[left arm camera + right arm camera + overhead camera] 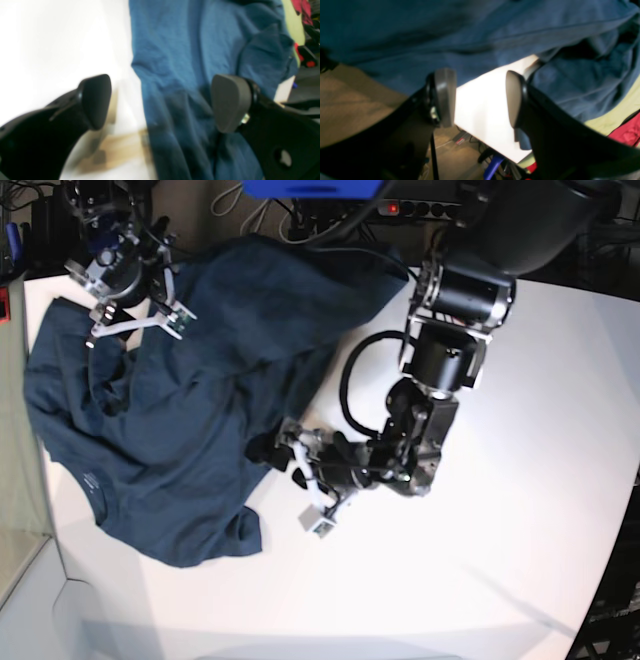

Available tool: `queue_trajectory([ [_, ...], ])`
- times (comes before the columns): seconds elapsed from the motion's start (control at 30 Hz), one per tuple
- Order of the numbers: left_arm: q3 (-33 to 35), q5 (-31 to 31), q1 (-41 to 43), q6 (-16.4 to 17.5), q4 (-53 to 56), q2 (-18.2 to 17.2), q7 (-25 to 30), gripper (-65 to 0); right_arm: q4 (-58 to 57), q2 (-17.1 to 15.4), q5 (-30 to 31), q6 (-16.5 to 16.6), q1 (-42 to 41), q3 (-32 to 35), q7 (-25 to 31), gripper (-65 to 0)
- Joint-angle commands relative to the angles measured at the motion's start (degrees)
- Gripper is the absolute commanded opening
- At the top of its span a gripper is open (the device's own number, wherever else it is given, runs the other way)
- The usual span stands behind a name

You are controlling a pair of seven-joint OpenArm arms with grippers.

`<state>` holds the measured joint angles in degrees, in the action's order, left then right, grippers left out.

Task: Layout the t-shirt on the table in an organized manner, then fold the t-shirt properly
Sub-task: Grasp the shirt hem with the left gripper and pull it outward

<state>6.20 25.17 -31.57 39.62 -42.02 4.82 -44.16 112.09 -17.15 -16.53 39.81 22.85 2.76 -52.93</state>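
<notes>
the t-shirt lies rumpled and spread across the left part of the white counter in the base view, one end reaching the far edge and the rest bunched toward the left edge, with a small pale neck label showing near its lower left. the left end effector sits low at the shirt's right-hand border, its two dark pads wide apart and clamped on nothing; in its wrist view one pad hangs over bare counter and the other over blue fabric. the right end effector is at the far left corner above the shirt, its pads parted, with white counter showing in the gap and nothing held.
</notes>
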Motion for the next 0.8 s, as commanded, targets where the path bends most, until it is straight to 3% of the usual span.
queue_trajectory([
  [0.0,-0.1,1.3,-1.3,0.4,-2.6,1.0,0.2,-3.6,1.1,-0.6,-0.1,0.2,-0.2,-0.3,0.2,-32.8],
  [0.37,0.4,1.2,7.8,0.4,-5.3,2.1,-0.4,-3.6,1.1,-0.5,-0.1,0.2,-0.3,-0.3,0.4,-32.8],
  [0.7,0.4,1.2,8.2,0.4,-4.6,2.1,0.3,-4.0,1.1,-0.3,-0.1,0.2,-0.3,-0.3,0.3,-32.9],
  [0.77,1.0,1.2,8.2,0.4,-4.5,2.1,1.9,-10.1,1.1,-0.2,-0.1,0.2,-0.3,-0.3,0.3,-32.9],
])
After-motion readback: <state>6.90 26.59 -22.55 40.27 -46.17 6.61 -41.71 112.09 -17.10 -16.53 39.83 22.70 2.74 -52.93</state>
